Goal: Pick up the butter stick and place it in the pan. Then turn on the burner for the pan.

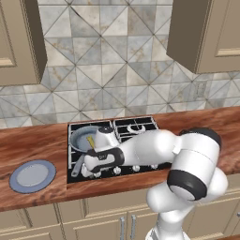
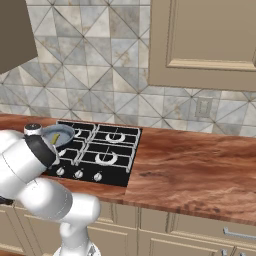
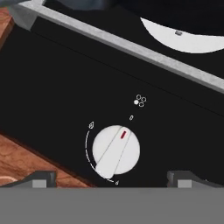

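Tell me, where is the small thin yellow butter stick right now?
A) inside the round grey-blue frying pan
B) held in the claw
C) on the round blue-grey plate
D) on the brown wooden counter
A: the small thin yellow butter stick lies inside the round grey-blue frying pan on the black cooktop.

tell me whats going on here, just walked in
A white robot arm is working at a black cooktop. The butter stick already lies in the pan, which sits on the rear left of the cooktop. The hand is now low at the front edge, open, with its fingertips on either side of a white control knob without touching it. Turning on the burner looks like the step left.
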### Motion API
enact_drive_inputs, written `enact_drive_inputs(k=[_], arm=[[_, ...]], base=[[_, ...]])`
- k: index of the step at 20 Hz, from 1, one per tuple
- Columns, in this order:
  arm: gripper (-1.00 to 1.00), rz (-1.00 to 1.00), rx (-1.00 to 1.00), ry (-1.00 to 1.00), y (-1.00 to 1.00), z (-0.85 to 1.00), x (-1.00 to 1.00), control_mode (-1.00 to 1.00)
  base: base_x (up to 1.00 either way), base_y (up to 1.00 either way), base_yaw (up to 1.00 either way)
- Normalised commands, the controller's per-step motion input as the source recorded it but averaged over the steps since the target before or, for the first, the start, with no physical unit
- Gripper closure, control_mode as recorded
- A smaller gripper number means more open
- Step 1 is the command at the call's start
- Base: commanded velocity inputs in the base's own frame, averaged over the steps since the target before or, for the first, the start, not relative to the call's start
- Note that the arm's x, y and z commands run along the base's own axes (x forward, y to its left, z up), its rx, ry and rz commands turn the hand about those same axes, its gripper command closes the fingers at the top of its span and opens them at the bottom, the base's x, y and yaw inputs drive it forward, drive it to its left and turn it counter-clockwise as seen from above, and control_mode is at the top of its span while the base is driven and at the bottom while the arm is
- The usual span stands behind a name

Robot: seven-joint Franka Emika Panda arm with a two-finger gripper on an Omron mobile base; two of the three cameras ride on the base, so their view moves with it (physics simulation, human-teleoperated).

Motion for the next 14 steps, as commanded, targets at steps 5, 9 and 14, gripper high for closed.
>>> enact_drive_inputs(k=[5, 9, 14], arm=[[-1.0, 0.0, 0.0, 0.0, 0.0, -0.14, 0.1, -1.0], [-1.0, 0.0, 0.0, 0.0, 0.01, -0.12, 0.13, -1.0], [-1.0, 0.0, 0.0, 0.0, 0.06, -0.09, 0.14, -1.0]], base=[[0.0, 0.0, 0.0], [0.0, 0.0, 0.0], [0.0, 0.0, 0.0]])
